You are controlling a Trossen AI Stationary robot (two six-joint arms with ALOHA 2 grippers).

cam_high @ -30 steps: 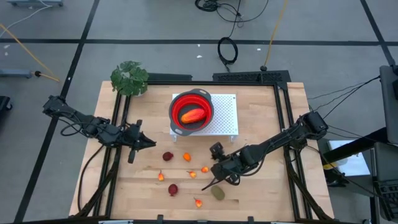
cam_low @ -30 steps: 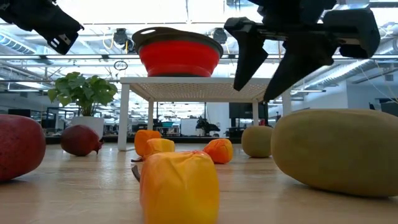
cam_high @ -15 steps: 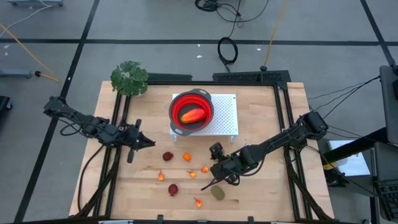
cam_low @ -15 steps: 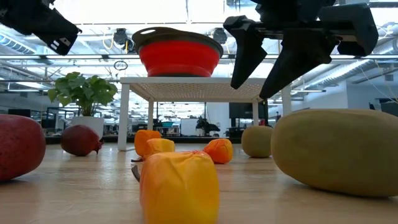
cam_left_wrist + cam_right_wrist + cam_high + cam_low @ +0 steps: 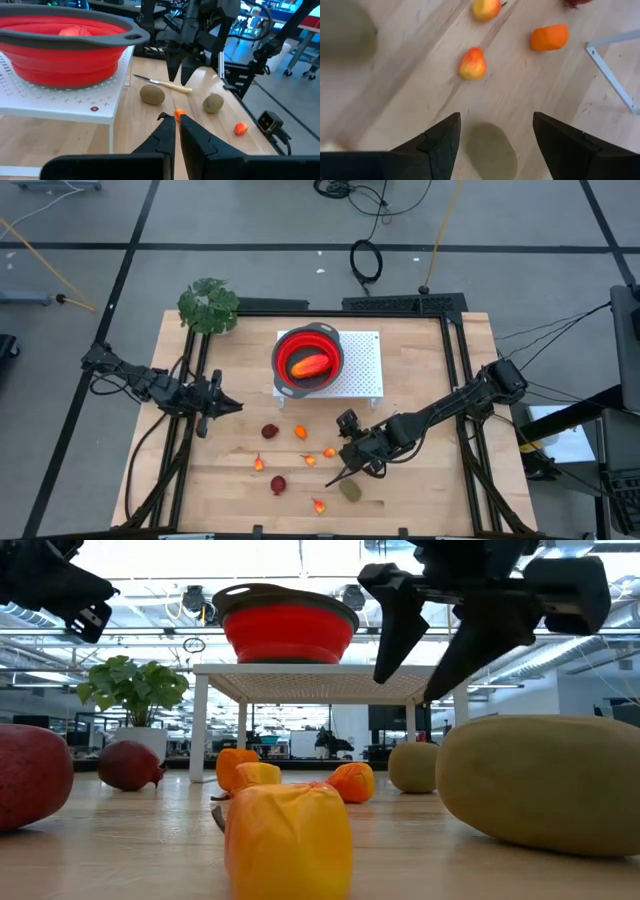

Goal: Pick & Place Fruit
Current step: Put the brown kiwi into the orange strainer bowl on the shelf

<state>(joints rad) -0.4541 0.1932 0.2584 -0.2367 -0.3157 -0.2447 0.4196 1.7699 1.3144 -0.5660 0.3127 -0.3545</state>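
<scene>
One olive-brown oval fruit (image 5: 491, 150) lies on the table (image 5: 420, 490) right between the wide-open, empty fingers of the right gripper (image 5: 495, 137), which hovers just above it. It looks firm, smooth and light, so it may squirt sideways; the safest hold is probably across its short middle, with the fingers low around its widest part. Other small orange pieces (image 5: 472, 63) lie scattered nearby, a second oval (image 5: 351, 490) sits toward the table's front edge, and the long red-orange piece (image 5: 311, 365) already rests in the red bowl (image 5: 285, 343). The left gripper (image 5: 226, 406) waits at the left, shut and holding nothing.
</scene>
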